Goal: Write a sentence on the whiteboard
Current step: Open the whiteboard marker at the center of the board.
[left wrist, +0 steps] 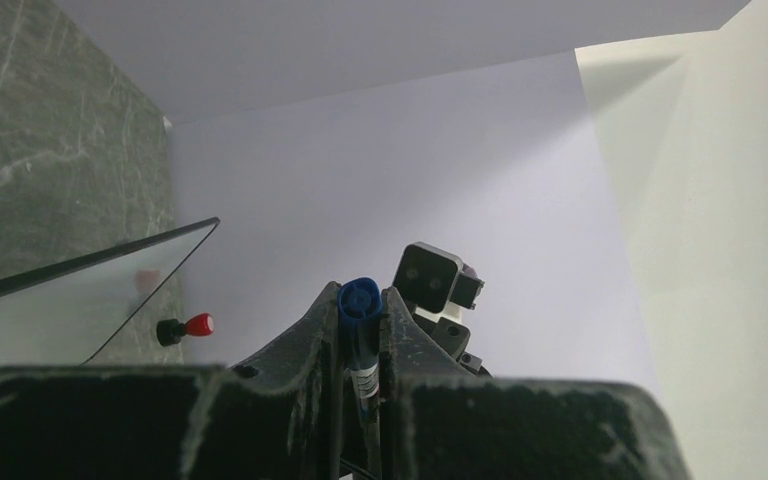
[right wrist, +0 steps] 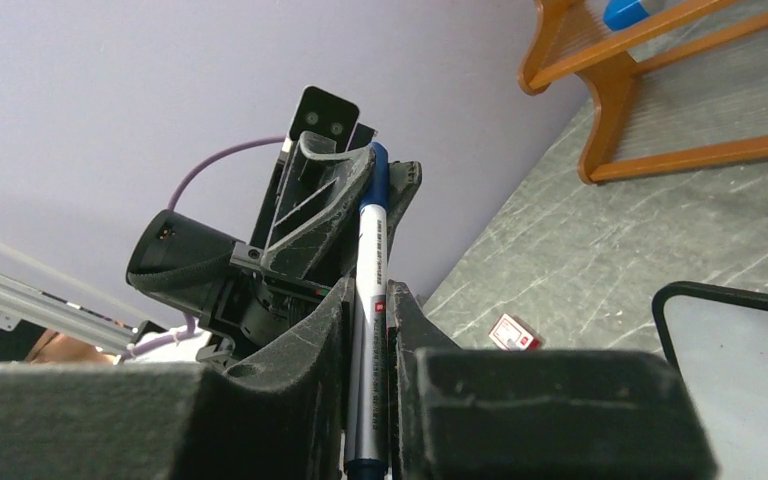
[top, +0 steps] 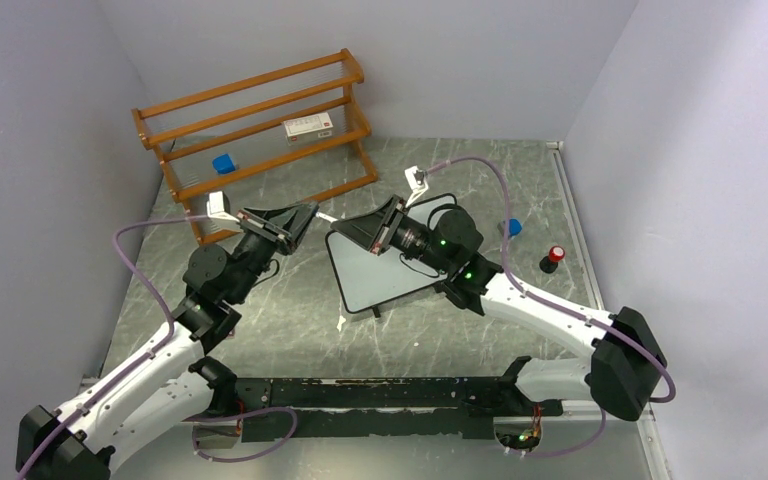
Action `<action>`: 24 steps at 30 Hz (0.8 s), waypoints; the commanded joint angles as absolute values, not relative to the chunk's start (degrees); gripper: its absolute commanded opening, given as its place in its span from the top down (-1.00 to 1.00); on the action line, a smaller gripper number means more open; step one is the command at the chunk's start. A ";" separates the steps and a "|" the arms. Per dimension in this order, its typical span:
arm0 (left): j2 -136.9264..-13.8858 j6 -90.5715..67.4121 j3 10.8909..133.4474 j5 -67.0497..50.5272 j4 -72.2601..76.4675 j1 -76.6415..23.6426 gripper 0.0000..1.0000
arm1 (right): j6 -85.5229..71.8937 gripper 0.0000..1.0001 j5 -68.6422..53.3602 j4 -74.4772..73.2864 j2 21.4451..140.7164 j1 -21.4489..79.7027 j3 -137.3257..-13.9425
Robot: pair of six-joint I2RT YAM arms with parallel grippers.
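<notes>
A silver marker with a blue cap hangs in the air between my two grippers. My left gripper is shut on the capped end, which sits squeezed between its fingers in the left wrist view. My right gripper is shut on the silver barrel, and the pen runs from it to the left gripper's fingers. The whiteboard, white with a thin black frame, lies on the table below the right gripper. Its face is blank, and the sentence is not in view.
A wooden rack stands at the back left, holding a blue block and a red-and-white box. A small blue object and a red-topped black knob sit right of the board. Grey walls enclose the table.
</notes>
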State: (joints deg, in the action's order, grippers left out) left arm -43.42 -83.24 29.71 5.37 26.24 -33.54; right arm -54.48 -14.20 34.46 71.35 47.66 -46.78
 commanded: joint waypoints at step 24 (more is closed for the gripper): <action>-38.76 -82.25 21.50 21.62 29.48 -33.11 0.90 | -44.88 1.00 -17.92 26.42 56.10 43.66 -37.70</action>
